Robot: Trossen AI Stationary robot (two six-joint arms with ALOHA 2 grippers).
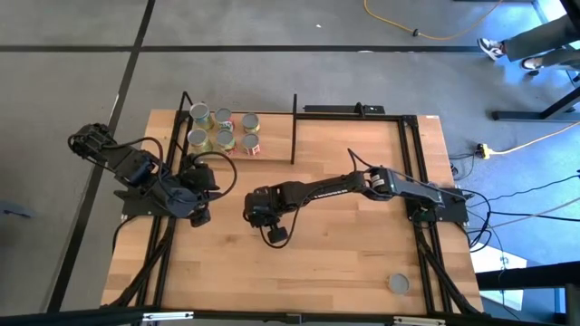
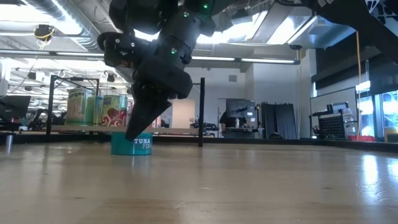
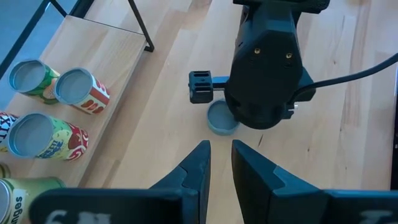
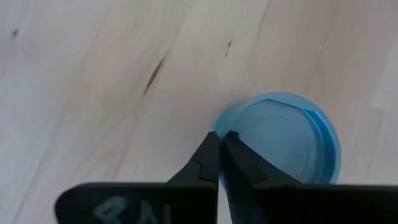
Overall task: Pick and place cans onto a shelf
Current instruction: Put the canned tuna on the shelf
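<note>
Six cans (image 1: 223,130) on one shelf (image 1: 272,136), two flat tins (image 1: 398,283) elsewhere.

Yellow cable (image 1: 426,32) (looping) crosses grey floor (image 1: 54,91).

Blue tuna can (image 4: 283,140), grey-blue lid

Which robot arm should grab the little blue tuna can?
The right gripper, probably. Its shut fingertips hang right at the blue tuna can, mid-table. The left gripper waits farther back beside the shelf, slightly open.
</note>
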